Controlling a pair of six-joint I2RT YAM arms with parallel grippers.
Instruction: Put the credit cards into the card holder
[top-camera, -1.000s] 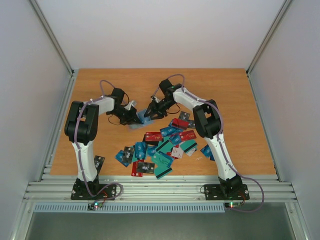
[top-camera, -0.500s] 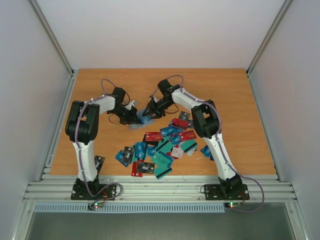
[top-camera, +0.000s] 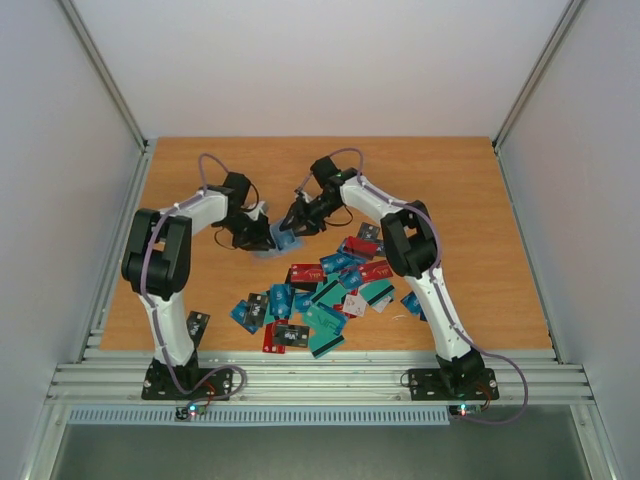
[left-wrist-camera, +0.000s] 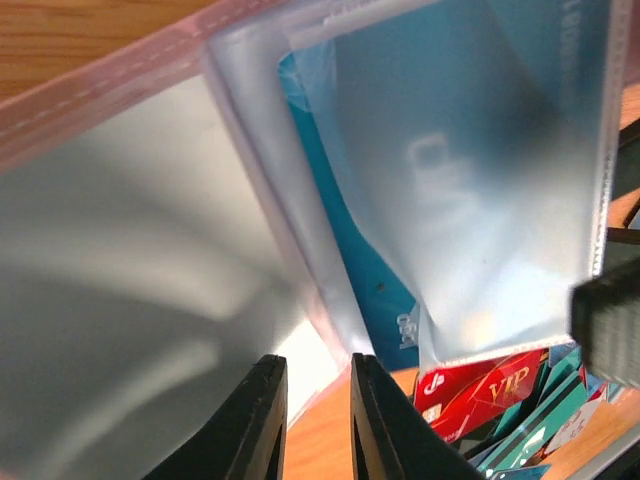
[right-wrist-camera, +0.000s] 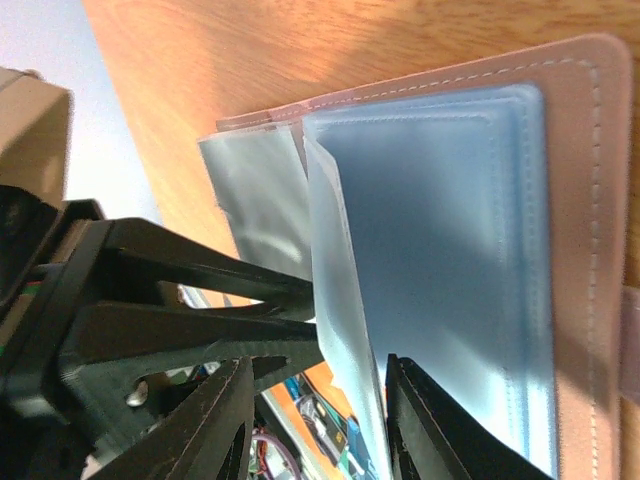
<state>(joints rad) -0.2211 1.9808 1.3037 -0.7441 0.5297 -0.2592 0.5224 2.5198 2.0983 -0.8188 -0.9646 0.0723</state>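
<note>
Judging by the heap of credit cards lying loose on the worktop towards the near edge, barely started. Seemingly only one teal card lodged inside a clear pocket, as seen from the left wrist, with nearly all the rest left to go in. Also a stray card off beside the left arm's base, well apart from the heap.

Held open just beyond the heap, between the two arms: the card holder. Looks like a small fold-out wallet, with a tan-pink stitched cover and a fan of frosted, bluish see-through leaves inside, soft and bowing rather than flat.

Being let go at a lower leaf edge by the left hand, nearly closed, with just a slim gap and the plastic in it. Straddled from the other side by the right hand, parted well wider than the thin leaf, so not clamped on it, with one lifted leaf between its fingers and brushing the farther one. No card carried in either hand, as far as can be seen.

Probably partway through spreading a pocket, ahead of fetching another card, perhaps the red VIP card lying just in front of the holder.
</note>
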